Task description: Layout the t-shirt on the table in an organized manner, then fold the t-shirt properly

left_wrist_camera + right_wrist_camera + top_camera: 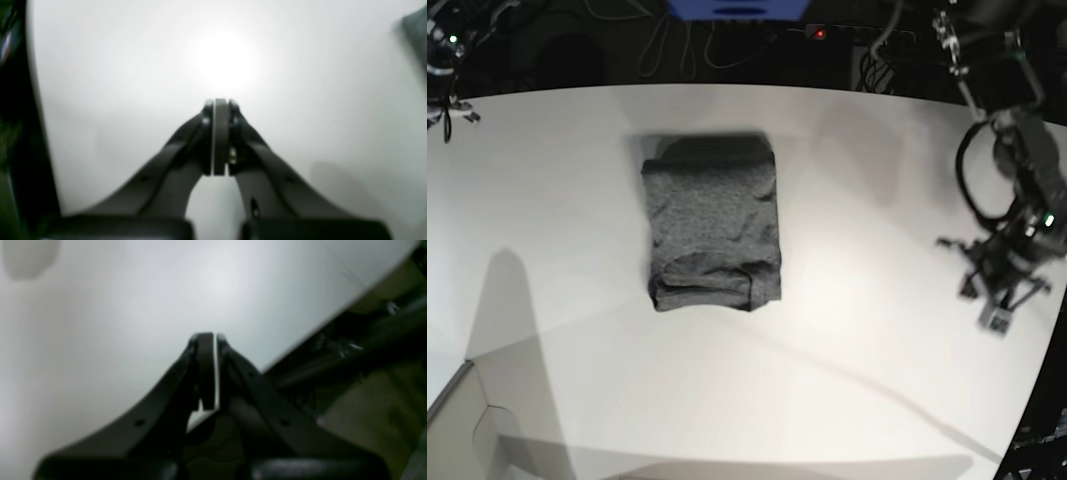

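A broad white table (847, 330) fills the base view, dark clutter and cables beyond its far edge. The t-shirt (714, 235) lies folded into a compact rectangle left of centre in the upper half, nothing touching it. Well apart at the right edge, the left hand (220, 103) is pressed shut and empty. The right hand (208, 336), by the table's rim, is likewise closed on nothing.

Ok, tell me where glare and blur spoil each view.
Left wrist: a bright glare patch on the table just beyond the shut left gripper, everything soft. Right wrist: blurred too, milder sheen past the right gripper. Base: sharper, with long shadows below the folded t-shirt.
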Motion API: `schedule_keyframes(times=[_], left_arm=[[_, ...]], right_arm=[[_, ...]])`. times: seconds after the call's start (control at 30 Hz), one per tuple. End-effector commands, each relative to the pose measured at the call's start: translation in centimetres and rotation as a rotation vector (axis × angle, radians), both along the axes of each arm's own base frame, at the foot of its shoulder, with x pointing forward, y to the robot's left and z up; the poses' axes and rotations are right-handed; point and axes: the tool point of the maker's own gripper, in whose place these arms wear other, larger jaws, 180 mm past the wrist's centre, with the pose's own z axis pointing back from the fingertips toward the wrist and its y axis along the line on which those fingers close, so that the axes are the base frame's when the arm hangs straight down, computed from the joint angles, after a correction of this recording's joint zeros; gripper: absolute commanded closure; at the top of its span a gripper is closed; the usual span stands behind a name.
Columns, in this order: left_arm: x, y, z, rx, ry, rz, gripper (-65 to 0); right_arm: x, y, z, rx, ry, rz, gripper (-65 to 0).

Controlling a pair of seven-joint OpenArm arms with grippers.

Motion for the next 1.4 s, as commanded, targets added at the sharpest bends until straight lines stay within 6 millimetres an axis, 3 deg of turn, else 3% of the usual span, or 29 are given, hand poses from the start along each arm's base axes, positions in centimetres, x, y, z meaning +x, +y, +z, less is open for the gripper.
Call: schedule_keyframes(times=[0.0,0.1,0.37,0.5,0.67,0.83,0.97,1.03,1.13,1.27,1.37], left_arm=[[-0.5,0.7,1.5,-0.002,-0.058,0.015,0.0],[-5.9,3.8,-0.1,0.037,-0.004,0.113,0.0],[-21.2,8.9,-4.7,0.032,0.179,0.435,0.0],[-28.1,9.0,-9.0,-0.061,0.274,0.556,0.0],[-33.9,7.2,-16.6,-0.181,0.41,0.6,0.0],[-35.3,5.3,-23.8,-0.289,0.482,0.604,0.0],[-35.3,3.8,-27.5,-0.378,0.519,0.63,0.0],[-34.6,2.9,-29.0,-0.427,0.509,0.639,0.0],[-33.6,0.0,-30.7,-0.498,0.494,0.603,0.0],[-33.5,-0.8,-32.5,-0.338,0.505,0.542,0.0],[-32.8,-2.5,-33.4,-0.263,0.52,0.513,0.0]], right_arm=[[-0.2,-0.3,1.0,-0.027,-0.024,-0.006,0.0],[-1.5,1.0,-0.9,0.056,0.044,0.042,0.0],[-6.4,2.4,-4.6,0.24,0.224,0.086,0.0],[-9.1,2.5,-8.6,0.346,0.298,0.062,0.0],[-12.1,2.6,-12.9,0.473,0.36,0.019,0.0],[-13.9,4.0,-15.7,0.57,0.391,-0.005,0.0],[-14.4,6.8,-18.4,0.637,0.342,-0.008,0.0],[-15.2,8.4,-20.0,0.674,0.311,-0.022,0.0],[-16.8,11.4,-22.7,0.727,0.273,-0.047,0.0],[-21.4,14.2,-25.6,0.71,0.239,-0.227,0.0],[-23.7,16.2,-26.6,0.633,0.265,-0.253,0.0]])
